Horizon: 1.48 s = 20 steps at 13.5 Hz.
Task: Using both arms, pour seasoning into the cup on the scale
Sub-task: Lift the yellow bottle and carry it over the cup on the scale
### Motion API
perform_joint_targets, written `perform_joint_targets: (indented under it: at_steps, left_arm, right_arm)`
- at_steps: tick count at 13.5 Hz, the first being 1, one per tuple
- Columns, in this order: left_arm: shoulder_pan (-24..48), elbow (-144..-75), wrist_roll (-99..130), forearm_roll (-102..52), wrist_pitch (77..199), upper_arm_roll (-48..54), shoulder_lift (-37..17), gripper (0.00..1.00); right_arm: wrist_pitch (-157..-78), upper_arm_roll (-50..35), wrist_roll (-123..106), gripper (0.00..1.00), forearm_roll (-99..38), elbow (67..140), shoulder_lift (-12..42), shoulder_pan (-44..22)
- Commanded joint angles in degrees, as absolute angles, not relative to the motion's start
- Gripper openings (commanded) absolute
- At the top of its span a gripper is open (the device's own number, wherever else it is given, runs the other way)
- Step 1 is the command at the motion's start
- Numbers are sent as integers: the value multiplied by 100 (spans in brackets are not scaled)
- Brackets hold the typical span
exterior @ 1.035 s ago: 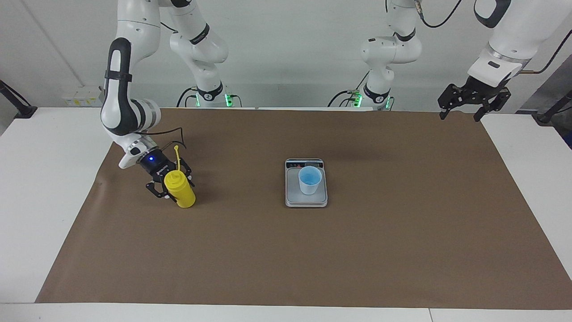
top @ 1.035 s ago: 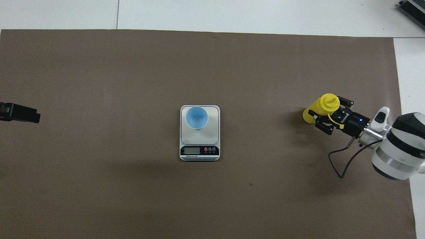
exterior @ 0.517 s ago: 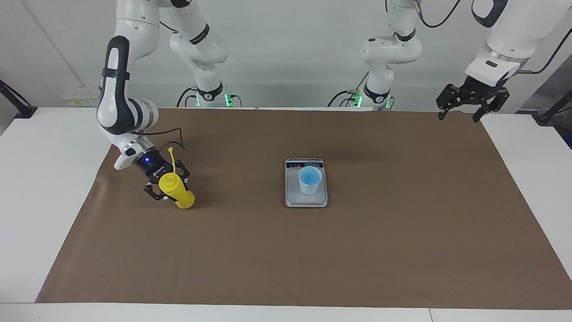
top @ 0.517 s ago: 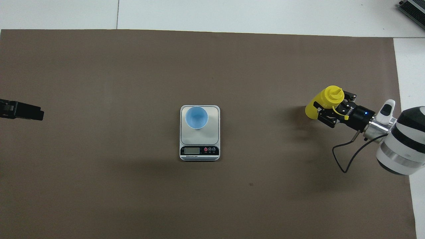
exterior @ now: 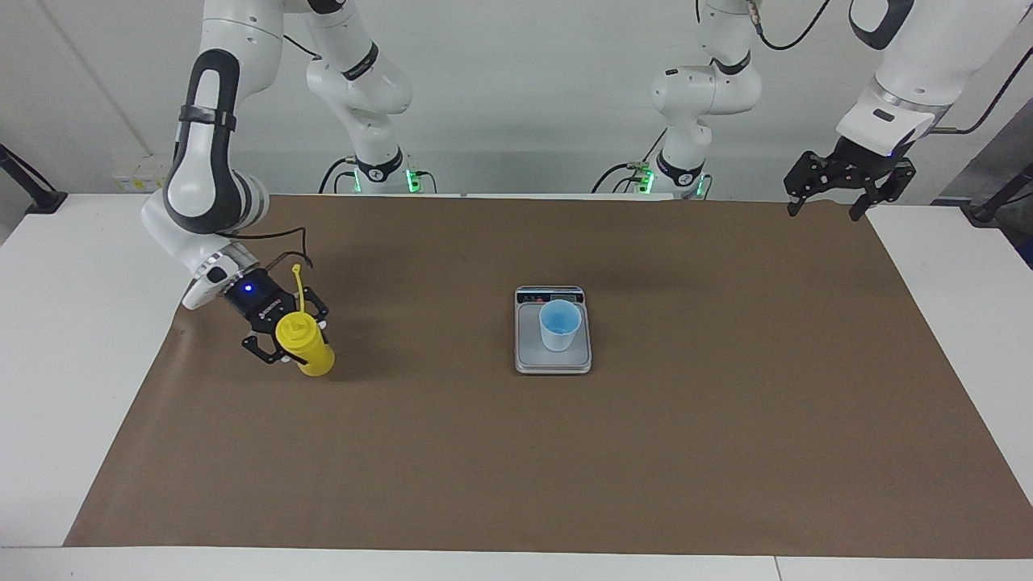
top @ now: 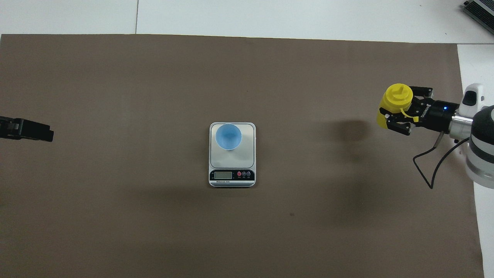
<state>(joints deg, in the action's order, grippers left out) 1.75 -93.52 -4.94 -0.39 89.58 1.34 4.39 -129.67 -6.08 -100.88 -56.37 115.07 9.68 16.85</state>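
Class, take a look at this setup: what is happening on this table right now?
The right gripper is shut on the yellow seasoning bottle and holds it over the right arm's end of the brown mat. The light-blue cup stands on the scale at the middle of the mat, with nothing being poured yet. The left gripper waits open above the middle of the mat's edge at the left arm's end.
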Motion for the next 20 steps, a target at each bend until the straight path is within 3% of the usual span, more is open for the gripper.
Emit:
perform_joint_targets:
  at_steps: [1,10,17,20]
  left_arm:
    - [184,-9536,-405,-105,8956,141,606,100]
    - [-149,-9562,-395,-97,8886,79,615,100]
    - [-149,-9562,-387,-97,8886,79,615,100]
    - [-149,-9562,-396,-97,8886,79,615,100]
  right_arm:
    - [-13025,-633,-9336,4,-4575,11190,826,1451]
    - [-13025,-650,-6419,0,-998,10389,756,160]
    - [-13043,-668,-5179,0,1219,10354,791,-948]
    - [-13122,-677,-5036,0,2824,10336,835,-1633]
